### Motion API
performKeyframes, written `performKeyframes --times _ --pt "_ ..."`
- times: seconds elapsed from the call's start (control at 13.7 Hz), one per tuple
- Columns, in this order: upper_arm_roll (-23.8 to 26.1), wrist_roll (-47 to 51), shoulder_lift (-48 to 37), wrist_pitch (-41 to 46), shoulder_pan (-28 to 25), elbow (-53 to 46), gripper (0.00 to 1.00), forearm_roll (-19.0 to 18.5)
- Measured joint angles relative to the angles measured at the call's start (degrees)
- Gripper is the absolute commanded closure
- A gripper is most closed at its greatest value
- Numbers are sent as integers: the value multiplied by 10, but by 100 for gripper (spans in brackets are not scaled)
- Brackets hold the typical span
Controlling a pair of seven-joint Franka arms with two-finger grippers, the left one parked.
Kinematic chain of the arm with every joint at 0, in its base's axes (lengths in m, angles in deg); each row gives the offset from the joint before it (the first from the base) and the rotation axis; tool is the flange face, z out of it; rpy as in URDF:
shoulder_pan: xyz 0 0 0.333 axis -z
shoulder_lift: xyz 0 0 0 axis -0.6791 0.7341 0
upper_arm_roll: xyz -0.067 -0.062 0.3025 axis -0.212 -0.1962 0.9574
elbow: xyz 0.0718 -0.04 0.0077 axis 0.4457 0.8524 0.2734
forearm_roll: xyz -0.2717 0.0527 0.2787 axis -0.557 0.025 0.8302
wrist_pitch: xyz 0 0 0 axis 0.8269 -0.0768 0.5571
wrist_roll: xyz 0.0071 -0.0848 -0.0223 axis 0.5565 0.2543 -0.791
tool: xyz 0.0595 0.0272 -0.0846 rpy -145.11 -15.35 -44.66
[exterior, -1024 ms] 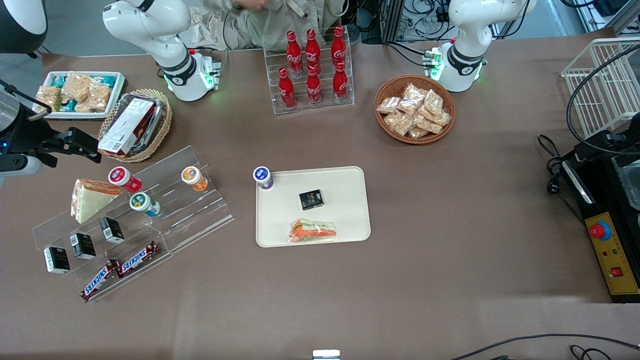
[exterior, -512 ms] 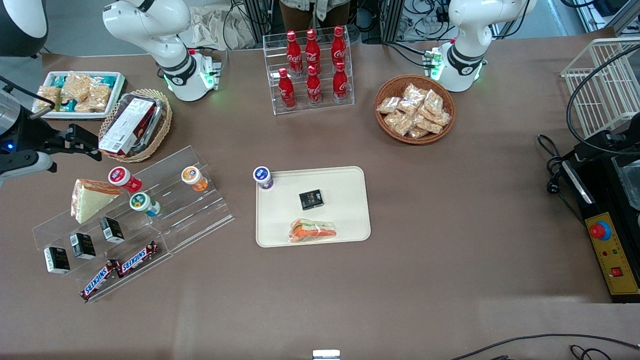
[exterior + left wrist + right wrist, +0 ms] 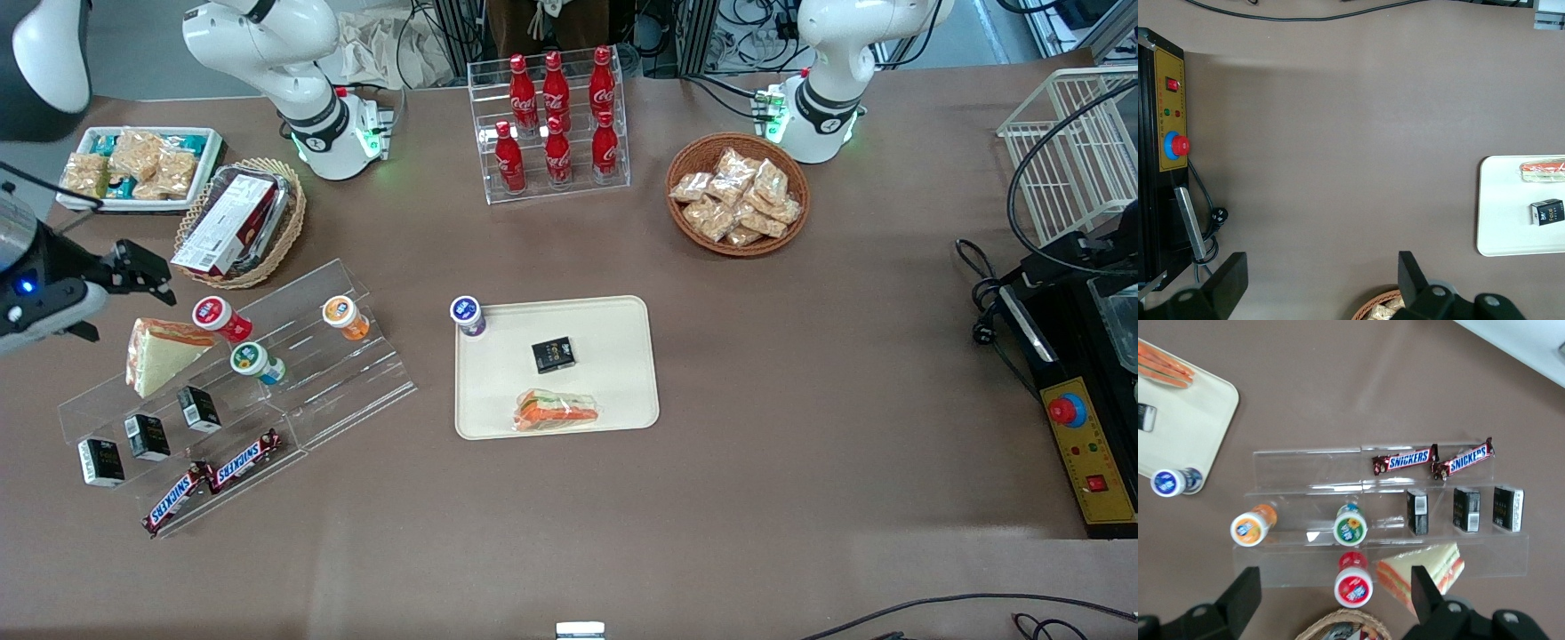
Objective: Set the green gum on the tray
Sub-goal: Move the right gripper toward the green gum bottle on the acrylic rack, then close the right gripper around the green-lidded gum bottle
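The jaws of the gripper (image 3: pixel 1331 600) stand apart and grip nothing, hovering above the clear stepped shelf (image 3: pixel 356 378) near its red-lidded bottle (image 3: pixel 213 314). The green gum (image 3: pixel 252 360) stands upright on the middle step. The tray (image 3: pixel 622 324) lies on the counter (image 3: pixel 800 444), well apart toward the parked arm's end.

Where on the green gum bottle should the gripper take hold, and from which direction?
Judging by its upright pose on the clear stepped stand, come straight down and close on the sides just under the lid of the green gum. The open gripper hangs above the stand, empty.
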Motion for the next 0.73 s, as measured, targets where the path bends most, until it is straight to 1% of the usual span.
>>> performKeyframes --times 0.29,0.73 --pt "-13 -40 3 -91 8 105 0 0" --pt "-15 -45 -2 -250 10 247 0 0"
